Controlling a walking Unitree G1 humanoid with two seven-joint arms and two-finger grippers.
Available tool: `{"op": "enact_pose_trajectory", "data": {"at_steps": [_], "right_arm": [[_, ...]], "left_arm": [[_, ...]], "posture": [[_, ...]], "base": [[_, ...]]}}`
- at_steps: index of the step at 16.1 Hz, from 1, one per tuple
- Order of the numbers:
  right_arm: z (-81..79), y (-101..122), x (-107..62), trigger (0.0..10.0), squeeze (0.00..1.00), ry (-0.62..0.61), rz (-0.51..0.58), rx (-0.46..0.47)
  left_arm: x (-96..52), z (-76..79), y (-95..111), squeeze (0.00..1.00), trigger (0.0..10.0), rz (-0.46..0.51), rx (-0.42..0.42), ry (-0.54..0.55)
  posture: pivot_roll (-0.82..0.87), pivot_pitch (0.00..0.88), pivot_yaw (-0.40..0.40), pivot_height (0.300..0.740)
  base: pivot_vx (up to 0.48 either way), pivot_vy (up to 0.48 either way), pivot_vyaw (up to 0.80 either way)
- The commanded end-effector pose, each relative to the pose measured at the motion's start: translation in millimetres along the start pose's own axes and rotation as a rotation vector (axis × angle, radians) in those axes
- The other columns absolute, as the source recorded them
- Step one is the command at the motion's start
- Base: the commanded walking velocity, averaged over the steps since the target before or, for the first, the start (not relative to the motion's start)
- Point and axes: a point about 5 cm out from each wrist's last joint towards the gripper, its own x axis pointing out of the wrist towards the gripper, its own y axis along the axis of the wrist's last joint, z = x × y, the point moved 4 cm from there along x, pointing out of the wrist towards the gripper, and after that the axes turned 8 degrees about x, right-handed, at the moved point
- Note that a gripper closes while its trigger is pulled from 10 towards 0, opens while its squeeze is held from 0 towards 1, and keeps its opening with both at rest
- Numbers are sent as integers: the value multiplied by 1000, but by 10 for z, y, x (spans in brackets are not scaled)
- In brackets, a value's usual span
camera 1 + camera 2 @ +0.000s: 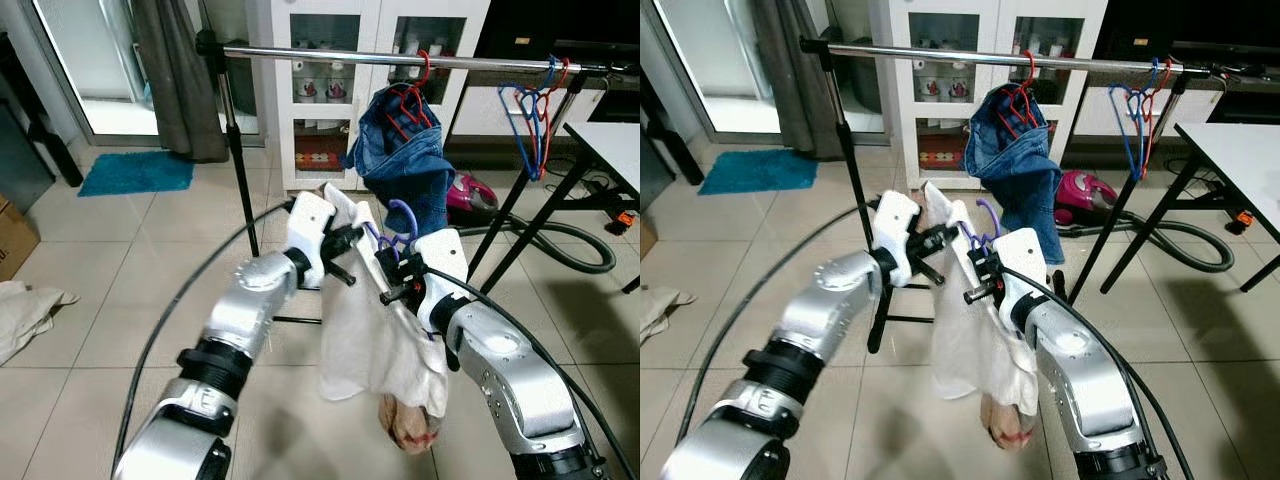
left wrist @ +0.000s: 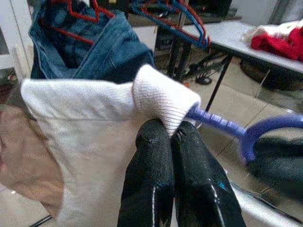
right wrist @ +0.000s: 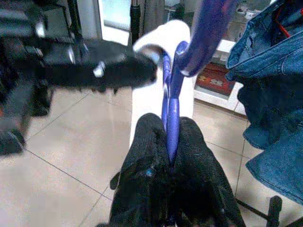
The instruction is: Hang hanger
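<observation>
Both jaws are closed: the white garment (image 2: 94,123) is pinched by the left gripper (image 2: 171,137); the purple hanger (image 3: 173,94) is clamped by the right gripper (image 3: 171,142), keeping it steady for the rail (image 1: 400,58).

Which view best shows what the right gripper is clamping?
Right wrist view: the right gripper is shut on the purple hanger. The eye views show its hook above the white garment; the left wrist view shows its neck.

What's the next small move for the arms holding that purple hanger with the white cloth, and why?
Probably lift both arms toward the rail. The right gripper is shut on the purple hanger, the left gripper pinches the white garment on it, and the hook sits well below the rail, in front of the hanging jeans.
</observation>
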Motion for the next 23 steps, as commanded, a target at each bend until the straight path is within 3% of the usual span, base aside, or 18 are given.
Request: {"op": "enact_pose_trajectory", "data": {"at_steps": [1,4,6,8,10,11,13,14,15,16,17,18,19,20,21,22,23], "right_arm": [[5,16,-6,10000,0,-2,-15,-56],[38,-71,-32,10000,0,-12,-61,-88],[14,-79,-66,10000,0,27,-65,-107],[-18,-24,-111,10000,0,74,-32,-104],[-96,159,-281,10000,0,213,62,-83],[-103,173,-304,10000,0,228,67,-86],[-165,205,-507,10000,0,365,76,-70],[-175,204,-540,10000,0,385,74,-67],[-130,236,-562,10000,0,364,103,-33],[-21,277,-507,10000,0,270,133,10],[67,319,-452,10000,0,190,162,52],[227,394,-362,10000,0,35,223,147],[278,411,-340,10000,0,-12,242,188],[306,436,-327,10000,0,-41,269,226],[265,544,-301,10000,0,-36,353,330],[192,628,-293,10000,0,2,411,401],[76,657,-293,10000,0,79,411,411]], "left_arm": [[-66,-66,185,0,0,66,-4,-8],[-255,-78,383,0,0,141,-24,-83],[-384,-201,439,0,0,133,26,-55],[-427,-447,446,0,0,94,66,78],[-539,-1073,405,0,0,2,78,458],[-557,-1125,400,0,0,-6,75,489],[-611,-1357,385,0,0,-8,33,620],[-609,-1376,374,0,0,-9,22,630],[-549,-1353,321,0,0,-16,-9,605],[-461,-1232,279,0,0,-20,-24,528],[-375,-1071,251,0,0,-21,-21,433],[-268,-752,227,0,0,-4,-14,271],[-241,-655,226,0,0,6,-17,225],[-221,-560,222,0,0,15,-21,188],[-170,-330,180,0,0,18,-26,113],[-142,-224,127,0,0,10,-43,104],[-143,-231,86,0,0,6,-37,137]], "posture": [[25,0,28,740],[27,0,30,740],[31,0,27,740],[38,0,23,740],[42,0,22,740],[41,0,22,740],[39,0,25,740],[37,0,28,740],[34,0,33,740],[31,0,38,740],[31,0,38,740],[29,0,45,740],[29,0,45,740],[32,0,45,740],[34,0,43,740],[38,0,40,740],[37,0,35,740]], "base": [[0,0,0],[0,0,0],[0,0,0],[0,0,0],[0,0,0],[0,0,0],[0,0,0],[0,0,0],[0,0,0],[0,0,0],[0,0,0],[0,0,0],[0,0,0],[0,0,0],[0,0,0],[0,0,0],[0,0,0]]}}
